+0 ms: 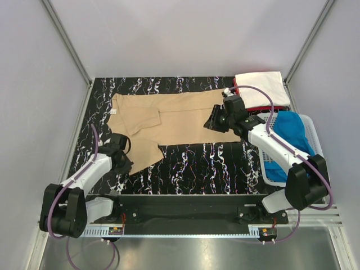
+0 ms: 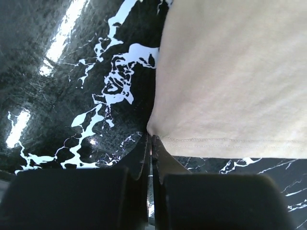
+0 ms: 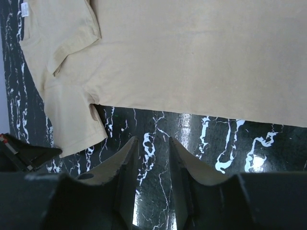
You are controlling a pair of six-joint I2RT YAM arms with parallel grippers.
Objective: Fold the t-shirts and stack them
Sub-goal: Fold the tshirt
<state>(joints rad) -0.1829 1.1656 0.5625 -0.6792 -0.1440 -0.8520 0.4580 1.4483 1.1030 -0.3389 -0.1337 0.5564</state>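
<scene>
Left hand [image 2: 149, 139] pinching tan t-shirt [image 2: 230, 72] corner, right hand [image 3: 153, 141] slightly parted, empty, small white neck label [image 3: 25, 9] illegible

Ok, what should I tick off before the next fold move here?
1. Left gripper shut on tan shirt corner: ok.
2. Right gripper gripping cloth: not ok; open, hem beyond its fingers.
3. Shirt body spread flat on table: ok.
4. Stack spot, white shirt on red shirt, far right: ok.
5. Blue shirt out of the way, in basket: ok.
</scene>
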